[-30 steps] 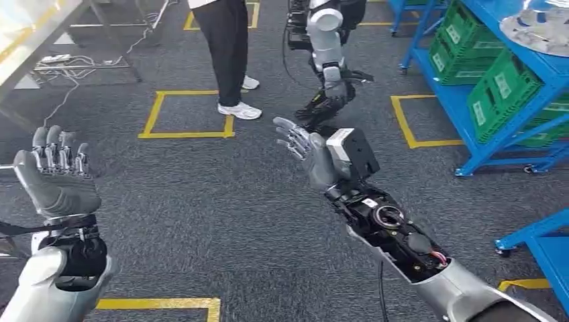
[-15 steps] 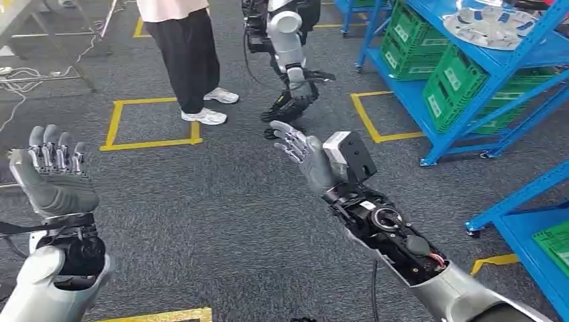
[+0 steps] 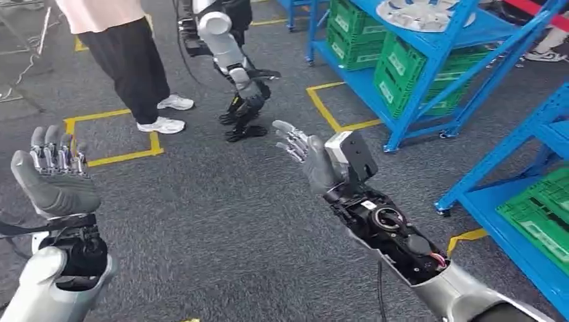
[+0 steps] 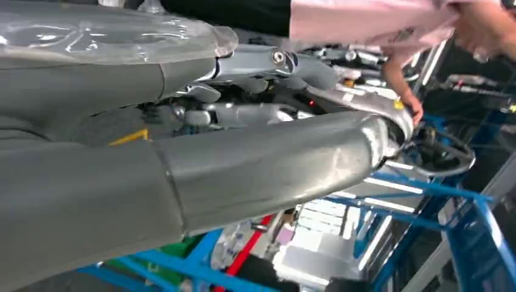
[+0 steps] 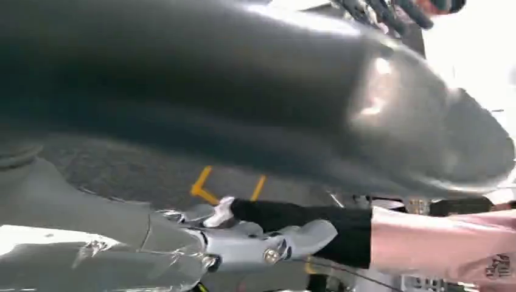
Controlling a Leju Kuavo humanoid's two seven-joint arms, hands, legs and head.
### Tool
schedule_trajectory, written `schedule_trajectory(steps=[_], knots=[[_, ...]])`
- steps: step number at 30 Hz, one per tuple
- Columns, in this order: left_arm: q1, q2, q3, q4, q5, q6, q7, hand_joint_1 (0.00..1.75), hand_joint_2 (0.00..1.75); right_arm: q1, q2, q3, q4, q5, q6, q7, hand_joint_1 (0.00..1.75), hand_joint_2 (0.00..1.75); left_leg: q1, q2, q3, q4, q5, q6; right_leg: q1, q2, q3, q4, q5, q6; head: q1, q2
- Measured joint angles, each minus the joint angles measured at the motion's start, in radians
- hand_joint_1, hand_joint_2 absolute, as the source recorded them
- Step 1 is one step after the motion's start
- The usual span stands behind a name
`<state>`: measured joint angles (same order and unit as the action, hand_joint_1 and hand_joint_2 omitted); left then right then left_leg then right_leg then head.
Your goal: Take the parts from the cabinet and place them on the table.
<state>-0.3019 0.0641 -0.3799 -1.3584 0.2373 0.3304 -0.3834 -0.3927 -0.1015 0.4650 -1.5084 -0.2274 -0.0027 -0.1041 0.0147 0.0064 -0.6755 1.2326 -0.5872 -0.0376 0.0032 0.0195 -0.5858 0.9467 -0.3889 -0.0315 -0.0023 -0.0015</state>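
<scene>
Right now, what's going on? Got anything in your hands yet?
Left hand open, empty. Right hand open, empty. Silver parts on blue cabinet top shelf, ahead right. Person and second robot ahead left.

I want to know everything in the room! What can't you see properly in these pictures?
- Person in black trousers: head view, cut off above the waist by the top edge.
- Round silver part on the blue metal shelf: head view, clipped by the top edge, details too small.
- Green plastic crates: head view, contents hidden by their walls.
- Right wrist view: the grey thumb blocks most.
</scene>
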Motion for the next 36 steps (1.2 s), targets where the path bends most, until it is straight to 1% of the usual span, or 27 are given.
schedule_trajectory(steps=[1, 2, 3, 4, 5, 6, 7, 8, 10, 11, 13, 15, 16, 17, 18, 20, 21, 22, 23, 26, 28, 29, 31, 32, 33, 35, 36], knots=[[0.004, 0.0, 0.0, 0.0, 0.0, 0.0, 0.0, 0.0, 0.0, 0.002, 0.0, 0.0, 0.0, 0.0, 0.0, 0.0, 0.0, 0.0, 0.0, -0.001, -0.031, 0.051, -0.009, 0.0, 0.001, 0.012, -0.001, 0.0, 0.0, 0.0, -0.003, 0.0], [0.007, 0.0, 0.0, 0.0, 0.0, 0.0, 0.0, 0.0, 0.0, 0.003, 0.0, 0.0, 0.001, 0.0, 0.0, 0.001, 0.0, 0.0, 0.0, -0.001, -0.039, 0.051, 0.007, 0.002, 0.001, 0.024, -0.001, 0.001, 0.0, 0.0, -0.006, 0.0], [0.006, 0.0, 0.0, 0.0, 0.0, 0.0, 0.0, 0.0, 0.0, 0.004, 0.0, 0.0, 0.001, 0.0, 0.0, 0.001, 0.0, 0.0, 0.0, -0.002, -0.023, 0.006, 0.043, 0.005, 0.001, 0.035, 0.0, 0.002, 0.0, 0.0, -0.008, 0.0], [0.005, 0.0, 0.0, 0.0, 0.001, 0.0, 0.0, 0.0, 0.0, 0.004, 0.0, 0.0, 0.001, 0.0, 0.0, 0.001, 0.0, 0.0, 0.0, -0.005, 0.016, -0.082, 0.094, 0.009, 0.001, 0.047, 0.001, 0.003, 0.0, 0.0, -0.011, 0.0], [0.004, 0.0, 0.0, 0.0, 0.001, 0.0, 0.0, 0.0, 0.0, 0.003, 0.0, 0.0, 0.001, 0.0, 0.0, 0.0, 0.0, 0.0, 0.0, -0.021, 0.063, -0.186, 0.144, 0.014, 0.001, 0.058, 0.002, 0.005, 0.0, 0.001, -0.015, 0.0], [0.003, 0.001, 0.0, 0.0, 0.001, 0.0, 0.0, 0.0, 0.0, 0.003, 0.0, 0.0, 0.001, 0.0, 0.0, 0.0, 0.0, 0.0, 0.001, -0.061, 0.1, -0.268, 0.167, 0.021, -0.001, 0.067, 0.0, 0.006, 0.0, 0.004, -0.018, 0.0], [0.003, 0.001, 0.0, 0.0, 0.001, 0.0, 0.0, 0.0, 0.0, 0.003, 0.0, 0.0, 0.001, 0.0, 0.0, 0.0, 0.0, 0.0, 0.002, -0.061, 0.107, -0.283, 0.162, 0.019, 0.006, 0.077, -0.006, 0.011, -0.002, 0.01, -0.018, 0.0], [0.003, 0.001, 0.0, 0.0, 0.001, 0.0, 0.0, 0.0, 0.0, 0.003, 0.0, 0.0, 0.001, 0.0, 0.0, 0.0, 0.0, 0.0, -0.001, -0.051, 0.106, -0.282, 0.162, 0.019, 0.002, 0.084, -0.009, 0.01, 0.001, 0.016, -0.016, 0.0], [0.002, 0.001, 0.0, 0.0, 0.002, 0.0, 0.0, 0.0, 0.0, 0.004, 0.0, 0.0, 0.001, 0.0, 0.0, 0.0, 0.0, 0.0, -0.006, -0.038, 0.108, -0.283, 0.163, 0.027, -0.004, 0.1, -0.01, 0.003, 0.004, 0.029, -0.015, 0.0], [0.0, -0.001, 0.0, 0.0, 0.002, 0.0, -0.001, 0.0, 0.0, 0.004, 0.0, -0.002, 0.001, 0.0, -0.001, 0.0, 0.0, 0.0, 0.003, -0.025, 0.114, -0.295, 0.17, 0.035, 0.002, 0.103, -0.013, 0.004, 0.002, 0.035, -0.014, 0.0], [-0.002, -0.003, 0.0, 0.0, 0.002, 0.0, -0.002, 0.0, 0.0, 0.002, 0.0, -0.002, 0.001, 0.0, -0.002, 0.0, 0.0, 0.0, 0.001, -0.009, 0.119, -0.3, 0.171, 0.043, 0.002, 0.018, -0.044, 0.088, -0.056, 0.041, 0.002, 0.0], [0.001, -0.003, 0.0, 0.0, 0.002, 0.0, -0.001, 0.0, 0.0, 0.005, 0.0, -0.001, 0.001, 0.001, -0.002, 0.0, 0.0, 0.0, -0.001, 0.009, 0.119, -0.3, 0.169, 0.046, -0.005, -0.005, -0.122, 0.258, -0.136, 0.05, 0.002, 0.0], [0.002, -0.003, 0.0, 0.0, 0.001, 0.0, -0.001, 0.0, 0.0, 0.009, 0.0, -0.001, 0.001, 0.001, -0.002, 0.0, 0.0, 0.0, -0.001, 0.02, 0.119, -0.3, 0.169, 0.046, -0.009, -0.009, -0.156, 0.329, -0.159, 0.054, 0.003, 0.0], [0.004, -0.003, 0.0, 0.0, -0.001, 0.0, -0.001, 0.0, 0.0, 0.011, 0.0, -0.001, 0.002, 0.001, -0.002, 0.0, 0.0, 0.0, -0.001, 0.028, 0.12, -0.3, 0.168, 0.045, -0.013, -0.01, -0.165, 0.347, -0.155, 0.056, 0.005, 0.0], [0.005, -0.003, 0.0, 0.0, -0.001, 0.0, -0.001, 0.0, 0.0, 0.011, 0.0, -0.001, 0.002, 0.001, -0.002, 0.0, 0.0, 0.0, 0.0, 0.037, 0.121, -0.299, 0.166, 0.044, -0.016, -0.013, -0.147, 0.309, -0.127, 0.059, 0.005, 0.0], [0.004, -0.003, 0.0, 0.0, -0.004, 0.002, -0.001, 0.0, 0.0, 0.011, 0.0, -0.001, 0.002, 0.001, -0.002, 0.0, 0.0, 0.0, 0.002, 0.053, 0.126, -0.298, 0.162, 0.037, -0.019, -0.034, -0.047, 0.123, -0.04, 0.061, 0.007, 0.0], [0.004, -0.003, 0.0, 0.0, -0.004, 0.002, -0.001, 0.0, 0.0, 0.01, 0.0, -0.001, 0.002, 0.001, -0.002, -0.001, 0.0, 0.0, 0.0, 0.059, 0.131, -0.297, 0.158, 0.031, -0.018, -0.074, 0.001, 0.035, -0.012, 0.06, 0.008, 0.0], [0.004, -0.003, 0.0, 0.0, -0.004, 0.002, -0.001, 0.0, 0.0, 0.007, 0.0, 0.0, 0.002, 0.002, 0.0, -0.001, 0.0, 0.0, -0.009, 0.064, 0.13, -0.296, 0.155, 0.026, -0.003, -0.091, 0.01, 0.014, -0.026, 0.055, 0.008, 0.0], [0.003, -0.003, 0.0, 0.0, -0.004, 0.002, 0.0, 0.0, 0.0, 0.007, 0.001, 0.0, 0.001, 0.003, 0.0, -0.002, 0.0, 0.0, -0.009, 0.072, 0.131, -0.295, 0.154, 0.023, -0.008, -0.071, 0.006, 0.012, -0.02, 0.044, 0.0, 0.0], [0.004, -0.003, 0.0, 0.0, -0.006, 0.002, 0.0, 0.0, 0.0, 0.005, 0.001, -0.001, 0.0, 0.004, 0.0, -0.002, 0.0, 0.0, -0.003, 0.098, 0.138, -0.297, 0.15, 0.006, -0.001, -0.041, 0.006, 0.009, -0.018, 0.025, 0.0, 0.0], [0.002, 0.0, 0.0, -0.001, -0.007, 0.002, 0.001, 0.0, 0.0, 0.0, 0.001, -0.001, 0.001, 0.004, 0.0, -0.003, 0.0, 0.0, 0.003, 0.028, 0.113, -0.234, 0.105, -0.001, -0.008, -0.025, 0.011, 0.003, -0.012, 0.012, -0.006, 0.0], [0.003, 0.0, 0.0, -0.001, -0.007, 0.002, 0.002, 0.0, 0.0, -0.003, 0.002, -0.001, 0.001, 0.004, 0.001, -0.004, 0.0, 0.0, 0.003, 0.009, 0.071, -0.149, 0.062, -0.001, -0.008, -0.017, 0.009, 0.003, -0.011, 0.007, -0.009, 0.0], [0.008, 0.005, 0.0, 0.0, -0.007, 0.002, 0.004, 0.0, 0.0, -0.002, 0.003, 0.0, 0.002, 0.004, 0.002, -0.004, 0.0, 0.0, 0.002, -0.001, -0.022, 0.026, -0.002, -0.003, -0.005, 0.005, 0.007, 0.003, -0.01, 0.004, -0.014, 0.0], [0.011, 0.006, 0.0, 0.0, -0.007, 0.002, 0.005, 0.0, 0.0, -0.002, 0.003, 0.0, 0.002, 0.004, 0.002, -0.003, 0.0, 0.0, 0.001, -0.001, -0.045, 0.058, -0.001, -0.002, -0.003, 0.017, 0.006, 0.004, -0.01, 0.004, -0.014, 0.0], [0.012, 0.006, 0.0, 0.0, -0.007, 0.002, 0.006, 0.0, 0.0, -0.002, 0.003, 0.0, 0.003, 0.004, 0.002, -0.003, 0.0, 0.0, 0.001, -0.002, -0.041, 0.039, 0.023, 0.001, -0.003, 0.029, 0.007, 0.004, -0.01, 0.004, -0.014, 0.0], [0.009, 0.006, 0.0, 0.0, -0.007, 0.002, 0.006, 0.0, 0.0, -0.002, 0.003, 0.0, 0.003, 0.004, 0.002, -0.004, 0.0, 0.0, 0.001, -0.011, 0.03, -0.122, 0.116, 0.011, -0.002, 0.053, 0.009, 0.005, -0.01, 0.004, -0.018, 0.0], [0.008, 0.006, 0.0, 0.0, -0.007, 0.002, 0.006, 0.0, 0.0, -0.003, 0.004, 0.0, 0.003, 0.004, 0.002, -0.004, 0.0, 0.0, 0.002, -0.038, 0.081, -0.229, 0.161, 0.017, -0.003, 0.063, 0.01, 0.006, -0.009, 0.005, -0.02, 0.0]])
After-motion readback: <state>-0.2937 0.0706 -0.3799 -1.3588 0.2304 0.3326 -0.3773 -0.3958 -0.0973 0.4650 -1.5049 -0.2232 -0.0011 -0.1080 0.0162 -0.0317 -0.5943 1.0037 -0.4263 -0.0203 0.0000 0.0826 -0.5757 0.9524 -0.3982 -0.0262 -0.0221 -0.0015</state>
